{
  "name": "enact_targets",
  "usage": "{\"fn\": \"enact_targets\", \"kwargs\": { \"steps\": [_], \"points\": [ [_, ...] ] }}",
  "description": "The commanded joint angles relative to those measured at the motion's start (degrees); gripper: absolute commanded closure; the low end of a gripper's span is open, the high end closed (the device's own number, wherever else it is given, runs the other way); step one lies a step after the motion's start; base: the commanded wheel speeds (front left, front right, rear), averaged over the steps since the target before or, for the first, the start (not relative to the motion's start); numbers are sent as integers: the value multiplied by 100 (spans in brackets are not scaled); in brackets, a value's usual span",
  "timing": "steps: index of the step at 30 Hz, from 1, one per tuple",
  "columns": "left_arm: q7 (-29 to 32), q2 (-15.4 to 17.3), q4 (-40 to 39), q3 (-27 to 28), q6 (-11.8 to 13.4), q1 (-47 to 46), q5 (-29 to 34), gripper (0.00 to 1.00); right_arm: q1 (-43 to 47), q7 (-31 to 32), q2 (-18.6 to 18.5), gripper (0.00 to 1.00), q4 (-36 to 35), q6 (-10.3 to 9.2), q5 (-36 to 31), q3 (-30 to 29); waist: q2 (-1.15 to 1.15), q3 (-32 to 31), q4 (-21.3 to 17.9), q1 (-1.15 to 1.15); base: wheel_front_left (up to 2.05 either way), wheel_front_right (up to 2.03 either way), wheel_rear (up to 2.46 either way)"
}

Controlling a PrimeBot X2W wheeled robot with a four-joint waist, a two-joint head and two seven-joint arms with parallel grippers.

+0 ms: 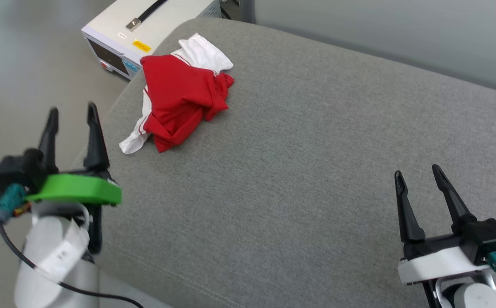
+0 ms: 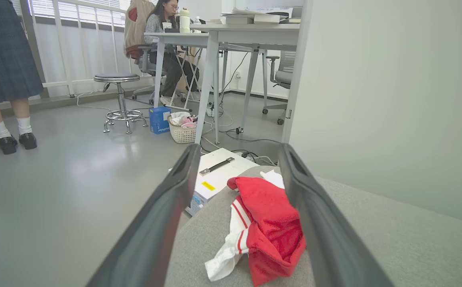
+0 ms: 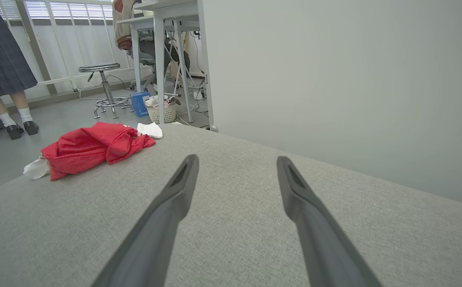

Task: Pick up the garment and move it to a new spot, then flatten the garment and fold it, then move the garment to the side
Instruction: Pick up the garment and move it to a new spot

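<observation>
Both jaws wide, clear of garment (image 1: 179, 100)

No wording can be read in full anywhere. The white machine (image 1: 115, 30) on the floor at the far left carries a yellow label (image 1: 141, 45) on its top, its dark print too small to make out, a small white label (image 1: 121, 36) beside it, and a blue sticker (image 1: 130, 66) on its front, also unreadable. Farther off on the floor, a blue box (image 2: 159, 119) beside the basket bears white lettering low on its side, too blurred to spell out. A white tag (image 1: 61, 252) on the arm below the left tool (image 1: 72, 108) shows dark marks, blurred.
</observation>
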Motion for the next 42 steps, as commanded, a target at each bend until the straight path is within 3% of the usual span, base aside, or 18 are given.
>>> {"fn": "enact_targets", "kwargs": {
  "steps": [1,5,8,15,21,26,33,42],
  "points": [
    [-34,176,100,69,-61,-424,-24,0,-189,-35,-29,0,-72,-5,-84,29,0,478,-290,0,0,0,0],
    [-34,604,452,140,-116,-1347,-312,0,-496,-35,-136,0,-200,-5,-175,72,0,898,-527,0,0,0,0],
    [-34,1051,683,-138,-121,-1894,-613,0,-659,-35,-209,0,-307,-5,-202,107,0,1135,-667,0,0,0,0],
    [282,2170,1507,-1367,-123,-3082,-1681,0,-920,-35,-357,0,-594,-5,-260,129,0,1612,-887,0,0,0,0],
    [1801,2923,1838,-2704,-123,-3880,-2913,0,-1084,-35,-453,0,-731,-5,-269,176,0,1907,-1056,0,0,0,0],
    [3654,3378,2005,-3605,-123,-4327,-3925,0,-1198,-35,-485,0,-802,-5,-283,187,0,2129,-1204,0,0,0,0],
    [5225,3704,2212,-4535,-124,-4619,-4432,0,-1307,-35,-534,0,-882,-5,-307,170,0,2437,-1375,0,0,0,0],
    [5649,3414,2721,-5464,-124,-4481,-4535,0,-1460,-35,-558,0,-880,-5,-307,211,0,2712,-1554,0,0,0,0]
  ]
}}
